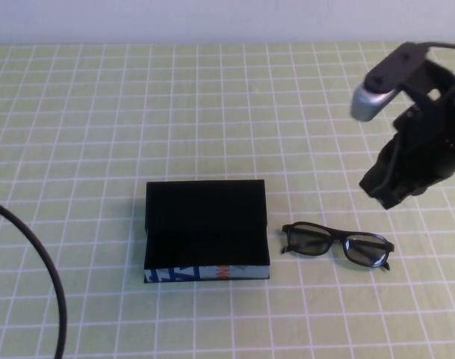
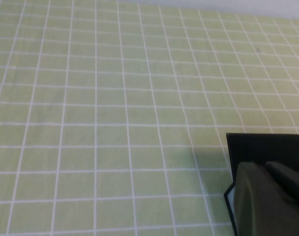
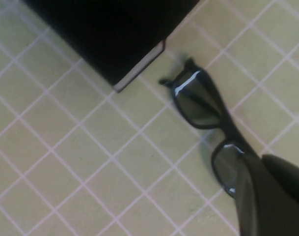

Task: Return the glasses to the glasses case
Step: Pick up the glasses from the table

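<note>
The glasses case (image 1: 205, 224) lies open in the middle of the table, its black lid raised at the back and its blue, white and orange-red printed side facing me. The black glasses (image 1: 335, 244) lie folded on the mat just right of the case, apart from it. My right gripper (image 1: 384, 191) hangs above and behind the glasses' right end, shut and empty. In the right wrist view the gripper (image 3: 262, 157) overlaps one lens of the glasses (image 3: 198, 101), next to the case (image 3: 110, 34). My left gripper (image 2: 259, 167) is shut and empty in the air away from the case (image 2: 267, 147).
The table is covered by a green mat with a white grid (image 1: 100, 134). A black cable (image 1: 40, 254) curves over the near left part. A white wall runs along the far edge.
</note>
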Motion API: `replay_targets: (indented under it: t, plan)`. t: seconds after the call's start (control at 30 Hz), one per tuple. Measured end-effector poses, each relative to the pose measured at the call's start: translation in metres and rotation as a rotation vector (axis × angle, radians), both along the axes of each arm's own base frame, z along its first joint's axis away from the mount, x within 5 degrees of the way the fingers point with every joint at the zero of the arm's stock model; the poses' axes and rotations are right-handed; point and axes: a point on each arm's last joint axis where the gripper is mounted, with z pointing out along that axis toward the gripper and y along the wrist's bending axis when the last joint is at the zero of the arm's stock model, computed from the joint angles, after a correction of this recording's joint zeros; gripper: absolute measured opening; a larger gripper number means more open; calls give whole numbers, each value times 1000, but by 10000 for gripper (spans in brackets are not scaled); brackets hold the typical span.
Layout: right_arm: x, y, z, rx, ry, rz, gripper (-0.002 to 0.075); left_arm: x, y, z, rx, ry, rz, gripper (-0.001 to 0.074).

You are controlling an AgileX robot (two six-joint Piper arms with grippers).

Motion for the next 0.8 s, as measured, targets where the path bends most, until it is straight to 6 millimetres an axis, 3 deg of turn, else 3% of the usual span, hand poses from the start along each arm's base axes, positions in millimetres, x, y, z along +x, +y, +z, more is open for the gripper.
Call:
replay_targets:
  t: [0.1, 0.2, 0.37, 0.43, 0.8]
  plan:
    - [17, 15, -15, -54, 75, 103, 0, -1, 0, -2, 1, 30, -2, -3]
    - [31, 24, -30, -81, 114, 149, 67, -3, 0, -5, 5, 66, -4, -3]
    - [49, 29, -59, -127, 170, 183, 279, -5, 0, -8, 12, 106, -7, -3]
    - [53, 31, -69, -134, 190, 186, 323, -5, 0, -9, 14, 112, -7, -3]
    - [74, 37, -114, -171, 226, 174, 349, -5, 0, -9, 14, 114, -7, -3]
